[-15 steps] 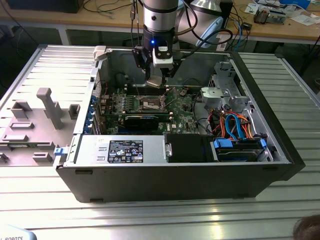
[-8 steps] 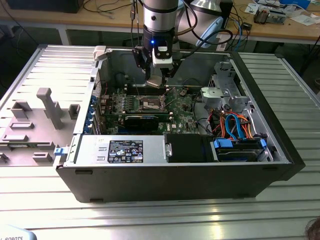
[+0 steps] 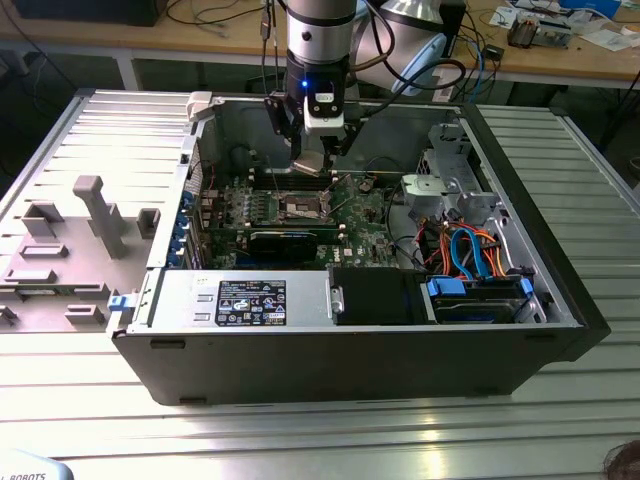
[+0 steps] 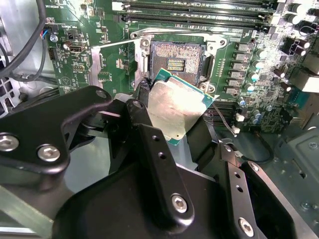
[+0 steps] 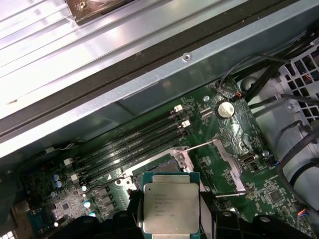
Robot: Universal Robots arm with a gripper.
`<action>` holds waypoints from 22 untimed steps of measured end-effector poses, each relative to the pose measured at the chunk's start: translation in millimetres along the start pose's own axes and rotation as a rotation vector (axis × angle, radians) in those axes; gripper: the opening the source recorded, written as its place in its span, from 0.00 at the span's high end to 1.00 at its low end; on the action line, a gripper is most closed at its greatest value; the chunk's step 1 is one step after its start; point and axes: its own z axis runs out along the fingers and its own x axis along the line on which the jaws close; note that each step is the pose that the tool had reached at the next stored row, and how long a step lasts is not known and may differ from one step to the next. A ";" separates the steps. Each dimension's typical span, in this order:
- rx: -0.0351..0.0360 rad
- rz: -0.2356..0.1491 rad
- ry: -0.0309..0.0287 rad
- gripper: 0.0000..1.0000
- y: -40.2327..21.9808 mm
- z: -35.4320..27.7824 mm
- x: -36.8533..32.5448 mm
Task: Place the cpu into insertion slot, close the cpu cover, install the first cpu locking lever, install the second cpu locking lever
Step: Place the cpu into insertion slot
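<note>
At the exterior view's left, a grey moulded panel [image 3: 70,240] lies on the ribbed metal tabletop [image 3: 300,430], just beside the open computer case [image 3: 350,370]. In the upper middle of that view, my end effector [image 3: 312,160] hangs low over the green motherboard [image 3: 360,215]. In the second wrist view it is clamped narrow on opposite edges of the cpu [image 4: 177,107], metal top showing. I hold the chip close by the insertion slot [image 4: 175,62], not seated in it; the socket's contacts lie bare. The cpu cover [image 4: 94,67] stands swung open beside the socket. Towards the exterior view's right, orange and blue cables [image 3: 475,250] bunch inside the case.
</note>
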 end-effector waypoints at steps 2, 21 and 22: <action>-0.0001 0.004 -0.0003 0.45 0.0 0.0 0.0; -0.0008 0.039 -0.0027 0.45 0.0 0.3 0.0; -0.0008 0.041 -0.0028 0.45 0.0 0.3 0.0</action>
